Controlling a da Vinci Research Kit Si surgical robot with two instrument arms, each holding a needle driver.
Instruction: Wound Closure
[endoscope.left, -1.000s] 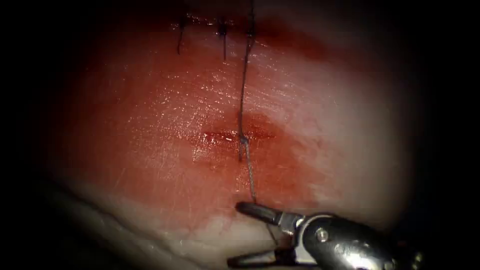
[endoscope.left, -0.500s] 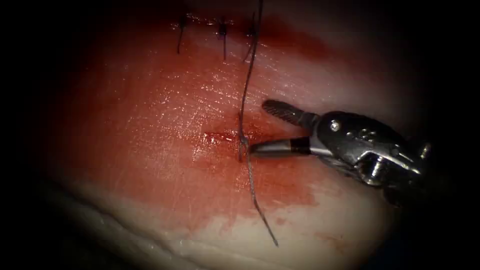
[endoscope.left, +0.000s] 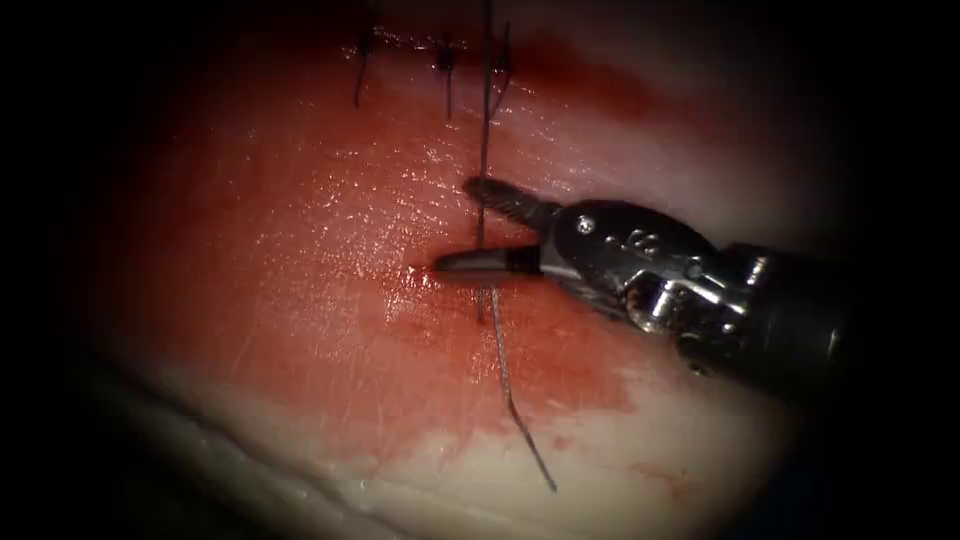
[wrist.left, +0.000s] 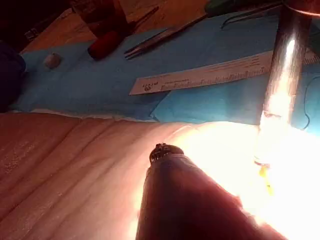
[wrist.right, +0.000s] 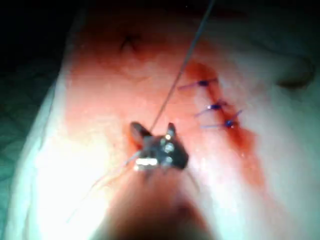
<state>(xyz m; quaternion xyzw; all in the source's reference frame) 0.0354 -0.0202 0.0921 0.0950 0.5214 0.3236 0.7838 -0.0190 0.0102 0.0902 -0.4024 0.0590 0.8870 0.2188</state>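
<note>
A short cut (endoscope.left: 425, 270) lies in the middle of the tissue (endoscope.left: 300, 200), with a knot (endoscope.left: 486, 293) on it. A taut thread (endoscope.left: 484, 140) rises from the knot past the upper edge. A loose thread tail (endoscope.left: 515, 400) trails down toward the near edge of the tissue. My right tool (endoscope.left: 455, 226) comes in from the right, its jaws open on either side of the taut thread just above the knot, holding nothing. The right wrist view shows the right tool (wrist.right: 152, 131) with the thread (wrist.right: 185, 60) rising between its jaws. My left tool's dark shaft (wrist.left: 170, 200) hangs over pale tissue.
Three finished stitches (endoscope.left: 443, 60) close a second cut at the far edge, seen also as stitches (wrist.right: 215, 106). Red fluid (endoscope.left: 570, 350) stains the tissue around the knot. A ruler (wrist.left: 200, 77), forceps (wrist.left: 160, 37) and a shiny shaft (wrist.left: 282, 75) stand over the blue drape (wrist.left: 75, 90).
The right tool rose from the near edge beside the tail's end, came to the knot's right, then slid left until its open jaws straddle the taut thread. The tail now lies loose.
</note>
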